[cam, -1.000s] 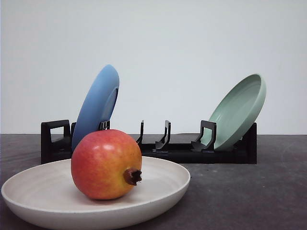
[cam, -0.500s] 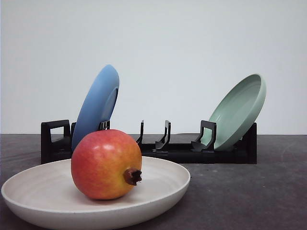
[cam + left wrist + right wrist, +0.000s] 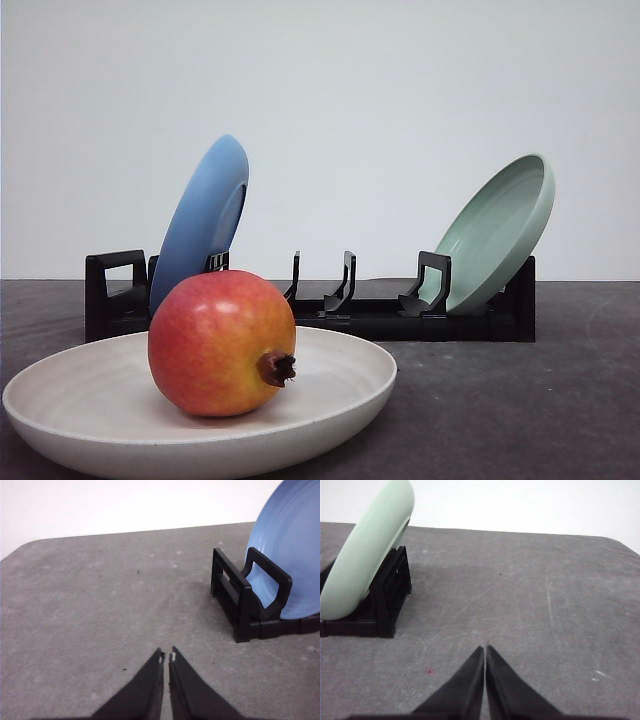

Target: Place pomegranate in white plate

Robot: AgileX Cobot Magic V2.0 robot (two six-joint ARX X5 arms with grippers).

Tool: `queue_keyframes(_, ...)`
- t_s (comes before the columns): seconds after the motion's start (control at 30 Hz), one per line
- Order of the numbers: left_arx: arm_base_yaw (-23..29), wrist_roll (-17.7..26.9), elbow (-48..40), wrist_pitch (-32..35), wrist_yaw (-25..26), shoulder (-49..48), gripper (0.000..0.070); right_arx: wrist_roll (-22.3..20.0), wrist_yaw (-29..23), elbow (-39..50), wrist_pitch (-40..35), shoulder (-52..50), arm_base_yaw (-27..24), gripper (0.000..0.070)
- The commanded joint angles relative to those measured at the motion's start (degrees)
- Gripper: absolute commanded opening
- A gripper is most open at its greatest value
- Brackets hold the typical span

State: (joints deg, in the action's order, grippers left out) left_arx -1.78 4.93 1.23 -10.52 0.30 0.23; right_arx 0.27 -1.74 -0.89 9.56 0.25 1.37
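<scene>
The pomegranate (image 3: 221, 343), red fading to orange-yellow with its dark calyx stub facing right, rests inside the white plate (image 3: 350, 385) close to the camera at the front left of the table. In the left wrist view my left gripper (image 3: 166, 656) is shut with nothing in it, hovering over bare grey table short of the rack's end. My right gripper (image 3: 484, 649) in the right wrist view is also shut and empty, over bare table beside the rack's other end.
A black dish rack (image 3: 380, 315) stands across the table behind the white plate. A blue plate (image 3: 200, 222) (image 3: 295, 550) leans in its left end and a pale green plate (image 3: 497, 233) (image 3: 367, 552) in its right end. The middle slots hold nothing.
</scene>
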Motion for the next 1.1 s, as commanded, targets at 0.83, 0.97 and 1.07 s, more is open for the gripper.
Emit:
queue_keyframes(0.83,-0.09,0.26,-0.55,-0.22,0.15,-0.07,0.0,0.59,-0.2,0.2,-0.52,-0.04,-0.11,0.0)
queue_keyframes(0.97,-0.09,0.26,-0.55,-0.22,0.15,-0.07,0.0,0.59,-0.2,0.2,-0.52,-0.04,-0.11,0.0)
queue_keyframes(1.07,-0.09,0.26,-0.55,-0.22,0.15,-0.07,0.0,0.59,-0.2,0.2,-0.52,-0.04,-0.11,0.0)
